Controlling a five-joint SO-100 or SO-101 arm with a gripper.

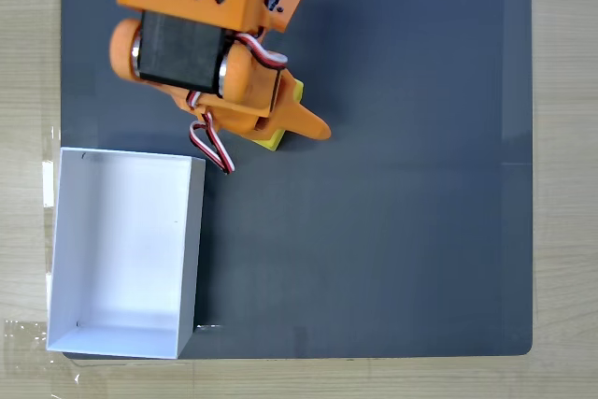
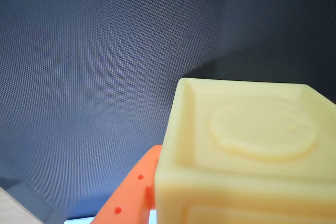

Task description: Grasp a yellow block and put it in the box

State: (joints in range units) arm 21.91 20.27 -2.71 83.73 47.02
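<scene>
Fixed view straight down over the mat (image 1: 402, 184); wrist view close, sharing yellow block (image 2: 247, 156).

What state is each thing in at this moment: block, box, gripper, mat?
yellow block: between the gripper's fingers, mostly hidden under the arm in the fixed view, outside the box; lifted or resting cannot be told.
box: open-topped, empty, upright at the mat's lower left in the fixed view.
gripper: over the block, fingers around it; firmness of grip cannot be told.
dark mat: flat.
</scene>
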